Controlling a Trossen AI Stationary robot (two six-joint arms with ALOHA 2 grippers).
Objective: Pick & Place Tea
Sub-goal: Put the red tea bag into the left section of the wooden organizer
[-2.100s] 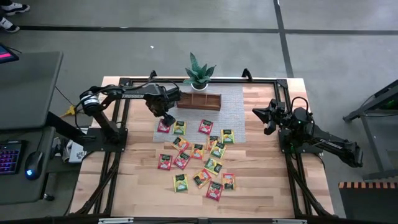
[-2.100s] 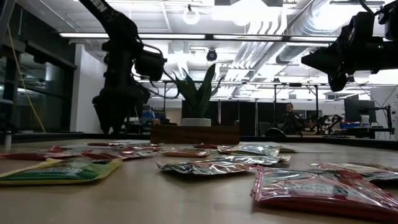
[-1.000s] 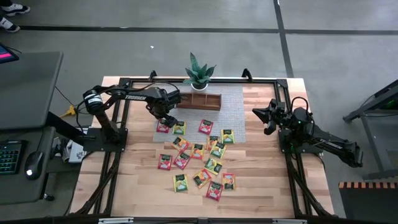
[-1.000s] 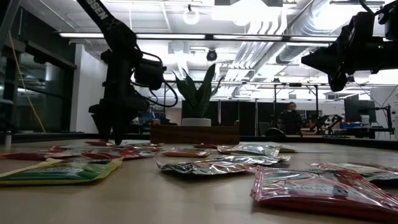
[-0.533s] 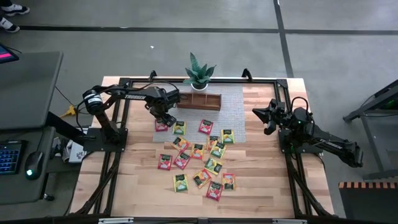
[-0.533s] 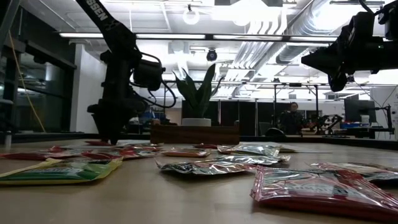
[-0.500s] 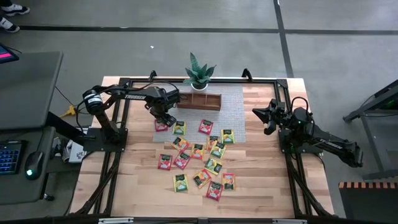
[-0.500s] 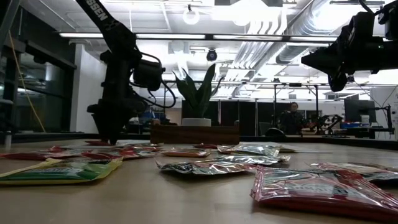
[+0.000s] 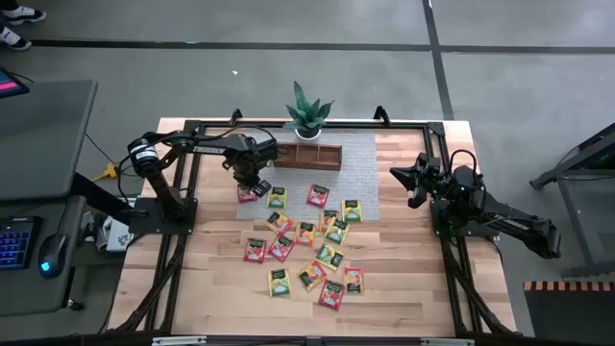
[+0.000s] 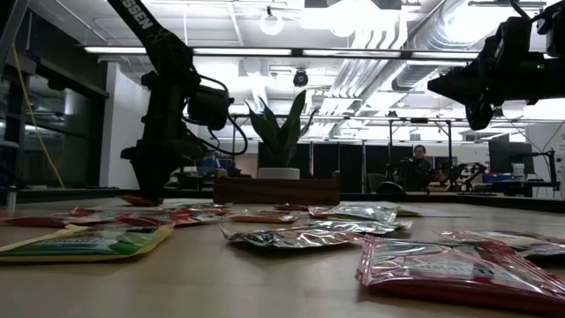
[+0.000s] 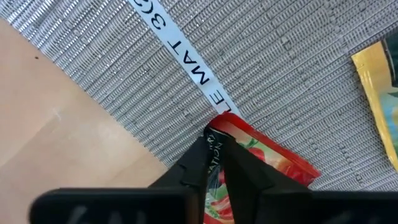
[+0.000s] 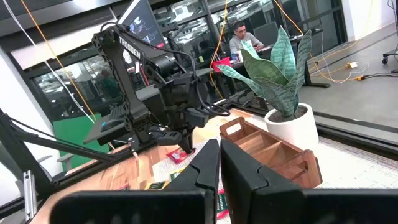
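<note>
Left wrist view has the red tea packet (image 11: 249,163) pinched by one edge between the left gripper (image 11: 214,160) fingers, which are drawn almost together on it, the rest of the packet reaching forward past the tips and lying on the grey woven mat (image 11: 298,68). Just beyond the jaws a white label strip (image 11: 183,53) runs across the mat, and to one side the mat ends at bare wooden table (image 11: 56,124); a yellow packet (image 11: 379,81) shows at the far edge. From the high view the left gripper (image 9: 249,184) sits at the left edge of the mat, just in front of the brown wooden tray (image 9: 307,156), with the other packets (image 9: 312,252) scattered away from it toward the table's middle — the potted plant (image 9: 307,113) stands behind the tray. Well apart, the right gripper (image 9: 398,175) waits raised at the table's right side, its fingers (image 12: 245,171) closed on nothing.
</note>
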